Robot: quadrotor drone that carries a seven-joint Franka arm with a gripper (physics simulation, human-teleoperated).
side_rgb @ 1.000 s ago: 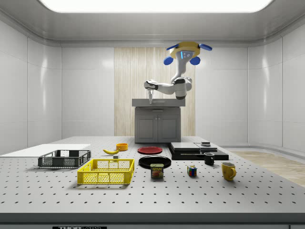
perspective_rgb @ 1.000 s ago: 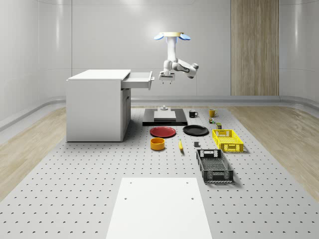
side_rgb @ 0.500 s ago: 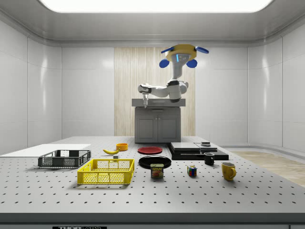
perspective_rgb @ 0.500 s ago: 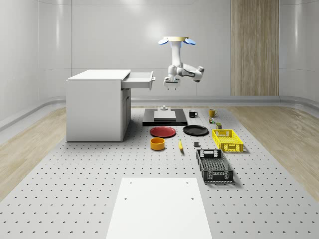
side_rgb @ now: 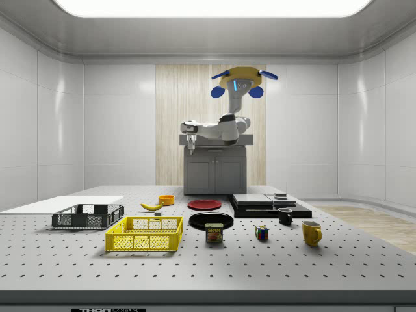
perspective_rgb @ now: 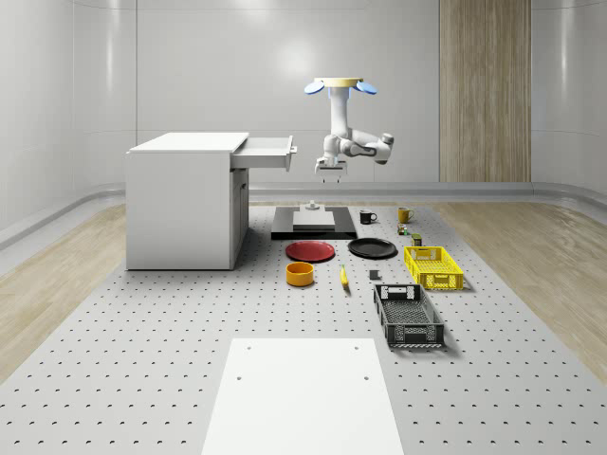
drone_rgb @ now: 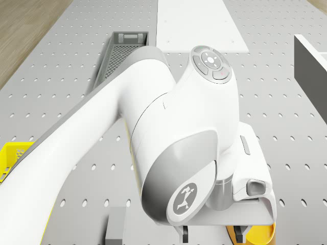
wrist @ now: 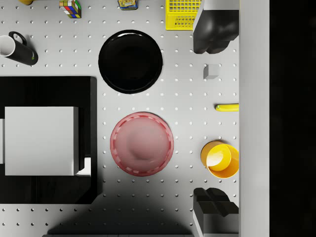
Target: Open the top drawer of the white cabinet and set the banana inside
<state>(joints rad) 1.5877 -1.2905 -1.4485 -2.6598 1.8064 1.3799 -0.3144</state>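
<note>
I hover in the air above the table [perspective_rgb: 142,379], just off the open top drawer [perspective_rgb: 264,152] of the white cabinet [perspective_rgb: 182,201], which stands at the table's far left part in the whole-scene view. My drone body [perspective_rgb: 340,85] hangs higher than the cabinet top, and my arm bends down and toward the drawer. My claw [perspective_rgb: 330,172] points straight down, apart from the drawer front, over the red plate [wrist: 141,143] and near the black platform [perspective_rgb: 313,224]. In the wrist view my two fingers [wrist: 213,32] stand wide apart, and nothing is between them.

The banana [perspective_rgb: 343,277] lies on the table, well below me, just beside the orange bowl [perspective_rgb: 300,274] and in front of the black plate [perspective_rgb: 372,248]. In the side view the banana [side_rgb: 151,206] rests behind the yellow basket [side_rgb: 145,234], near the dark crate [side_rgb: 88,216].
</note>
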